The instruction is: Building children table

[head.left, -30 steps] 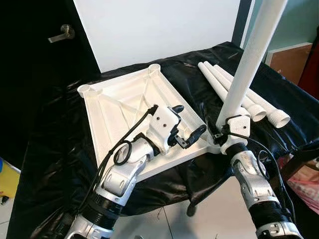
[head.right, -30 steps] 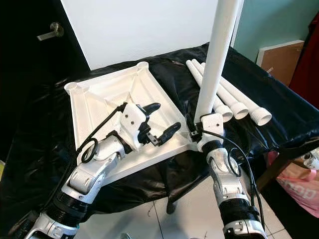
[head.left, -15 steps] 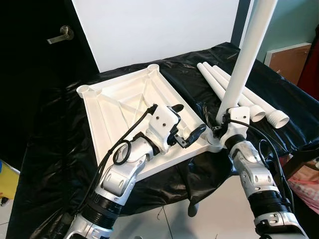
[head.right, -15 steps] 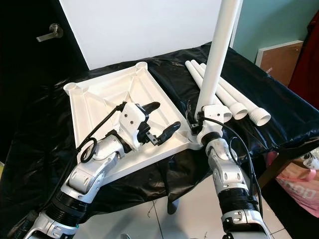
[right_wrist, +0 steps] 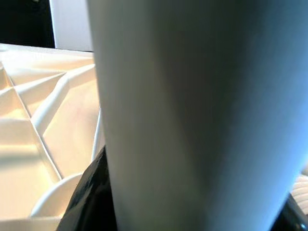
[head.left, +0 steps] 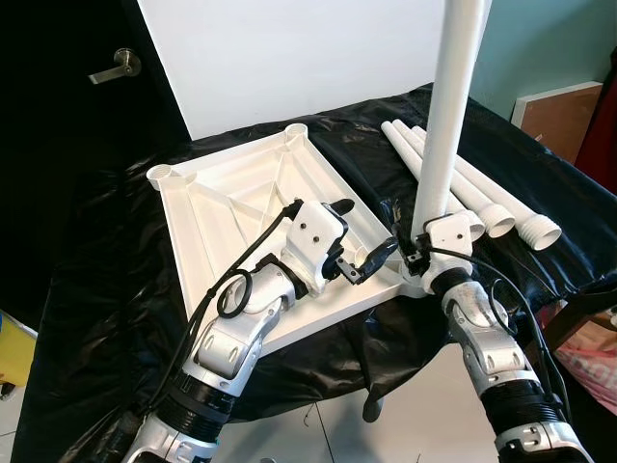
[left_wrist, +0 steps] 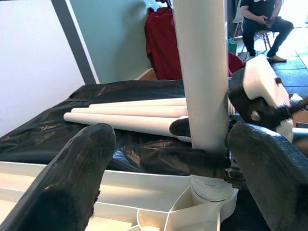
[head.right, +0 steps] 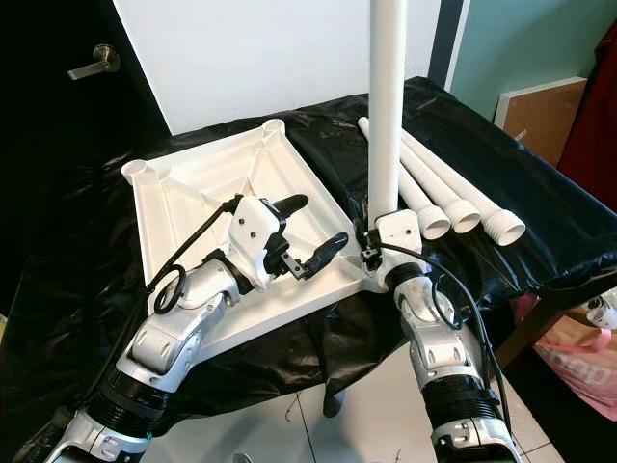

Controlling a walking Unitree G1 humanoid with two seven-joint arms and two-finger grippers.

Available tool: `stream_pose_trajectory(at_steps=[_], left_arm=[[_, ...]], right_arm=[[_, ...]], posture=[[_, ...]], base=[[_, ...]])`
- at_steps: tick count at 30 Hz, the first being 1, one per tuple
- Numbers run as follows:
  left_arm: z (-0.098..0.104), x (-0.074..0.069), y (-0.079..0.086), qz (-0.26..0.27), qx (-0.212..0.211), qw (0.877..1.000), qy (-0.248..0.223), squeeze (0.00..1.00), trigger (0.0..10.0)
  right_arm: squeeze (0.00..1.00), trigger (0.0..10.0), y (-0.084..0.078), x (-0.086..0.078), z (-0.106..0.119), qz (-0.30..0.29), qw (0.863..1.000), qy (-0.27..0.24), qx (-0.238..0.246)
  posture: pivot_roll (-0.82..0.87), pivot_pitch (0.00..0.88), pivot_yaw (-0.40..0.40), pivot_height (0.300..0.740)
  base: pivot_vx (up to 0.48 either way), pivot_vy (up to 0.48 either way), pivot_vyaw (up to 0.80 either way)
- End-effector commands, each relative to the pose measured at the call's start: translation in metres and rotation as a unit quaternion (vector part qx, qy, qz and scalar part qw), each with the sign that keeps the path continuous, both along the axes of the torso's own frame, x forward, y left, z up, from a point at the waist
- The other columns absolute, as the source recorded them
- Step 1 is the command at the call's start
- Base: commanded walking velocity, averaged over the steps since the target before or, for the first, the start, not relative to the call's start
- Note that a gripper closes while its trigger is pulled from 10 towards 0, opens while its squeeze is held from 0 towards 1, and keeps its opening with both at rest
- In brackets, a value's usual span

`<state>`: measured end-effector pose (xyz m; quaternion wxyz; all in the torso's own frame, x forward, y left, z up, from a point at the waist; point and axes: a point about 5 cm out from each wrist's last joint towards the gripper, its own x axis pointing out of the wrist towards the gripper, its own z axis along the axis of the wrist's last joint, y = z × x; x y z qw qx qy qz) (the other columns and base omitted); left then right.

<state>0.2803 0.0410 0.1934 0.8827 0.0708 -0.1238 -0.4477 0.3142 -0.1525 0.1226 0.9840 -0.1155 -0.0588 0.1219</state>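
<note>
A white tabletop (head.left: 241, 198) lies upside down on the black-covered table, ribs up. A white table leg (head.left: 445, 116) stands nearly upright with its foot in the near right corner socket (left_wrist: 211, 190). My right gripper (head.left: 416, 253) is shut on this table leg just above the socket. My left gripper (head.left: 364, 241) hovers open over the tabletop's near right edge, just left of the leg, with nothing between its fingers. Three more white legs (head.left: 487, 198) lie side by side on the table to the right.
The table is draped in black plastic sheet (head.left: 106, 289). A white wall panel (head.left: 299, 58) and a dark door with a lever handle (head.left: 114, 66) stand behind. A brown board (head.left: 557, 116) leans at the right. A seated person (left_wrist: 262, 19) is far off.
The leg in my right gripper has swung from leaning right to nearly upright in the corner socket. My left gripper has stayed put, open.
</note>
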Motion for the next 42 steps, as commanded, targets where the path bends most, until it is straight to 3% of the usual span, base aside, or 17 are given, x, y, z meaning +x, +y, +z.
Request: stream_pose_trajectory(at_steps=[1, 7, 13, 17, 29, 36, 42], left_arm=[[0.003, -0.001, 0.000, -0.021, 0.007, 1.000, -0.003, 0.00, 10.0], [0.003, 0.000, 0.000, -0.020, 0.006, 1.000, -0.003, 0.00, 10.0], [0.003, 0.000, 0.000, -0.022, 0.005, 1.000, -0.003, 0.00, 10.0], [0.004, 0.000, 0.000, -0.021, 0.005, 1.000, -0.004, 0.00, 10.0], [0.004, -0.001, 0.001, -0.021, 0.006, 1.000, -0.003, 0.00, 10.0], [0.004, -0.001, 0.001, -0.023, 0.007, 1.000, -0.003, 0.00, 10.0], [0.004, -0.001, 0.001, -0.025, 0.007, 1.000, -0.004, 0.00, 10.0]], right_arm=[[0.00, 10.0, 0.001, -0.011, -0.038, -0.001, 0.996, 0.086, -0.012], [0.00, 10.0, -0.002, -0.015, -0.046, -0.015, 0.995, 0.098, 0.029], [0.00, 10.0, -0.005, -0.011, -0.045, -0.047, 0.986, 0.117, 0.107], [0.00, 10.0, -0.007, -0.009, -0.044, -0.058, 0.984, 0.120, 0.116], [0.00, 10.0, -0.001, -0.013, -0.044, -0.035, 0.994, 0.090, 0.052], [0.00, 10.0, -0.002, -0.018, -0.047, -0.085, 0.991, 0.081, 0.070], [0.00, 10.0, -0.003, -0.019, -0.047, -0.183, 0.973, 0.070, 0.123]], posture=[[-0.11, 0.009, 0.086, 0.740], [-0.12, 0.010, 0.086, 0.740], [-0.12, 0.011, 0.087, 0.740], [-0.12, 0.010, 0.087, 0.740], [-0.11, 0.011, 0.089, 0.740], [-0.11, 0.013, 0.090, 0.740], [-0.11, 0.012, 0.093, 0.740]], base=[[0.000, 0.000, 0.00], [0.000, 0.000, 0.00], [0.000, 0.000, 0.00], [0.000, 0.000, 0.00], [0.000, 0.000, 0.00], [0.000, 0.000, 0.00], [0.000, 0.000, 0.00]])
